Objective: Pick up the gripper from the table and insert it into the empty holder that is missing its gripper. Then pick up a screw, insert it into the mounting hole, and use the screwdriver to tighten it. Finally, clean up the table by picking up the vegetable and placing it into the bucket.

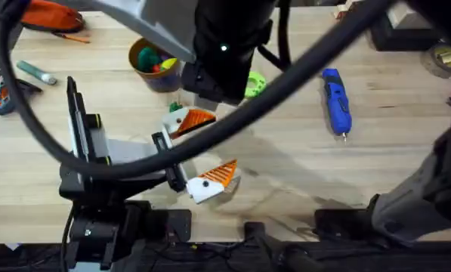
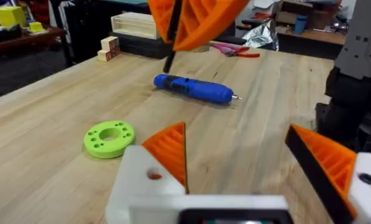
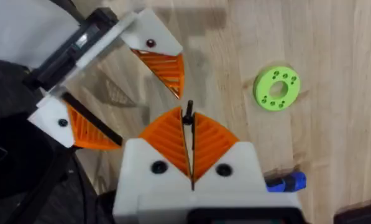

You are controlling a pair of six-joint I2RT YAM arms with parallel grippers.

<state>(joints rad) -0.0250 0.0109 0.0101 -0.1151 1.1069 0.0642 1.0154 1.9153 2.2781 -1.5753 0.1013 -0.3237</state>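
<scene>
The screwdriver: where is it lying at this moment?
In the overhead view the screwdriver lies flat on the table's right half, untouched, tip toward the arms' bases, to the right of the green disc.

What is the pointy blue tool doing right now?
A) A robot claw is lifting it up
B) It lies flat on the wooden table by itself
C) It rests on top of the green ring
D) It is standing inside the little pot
B: the blue screwdriver lies flat on the table, with nothing gripping it, apart from the green ring and the pot.
</scene>
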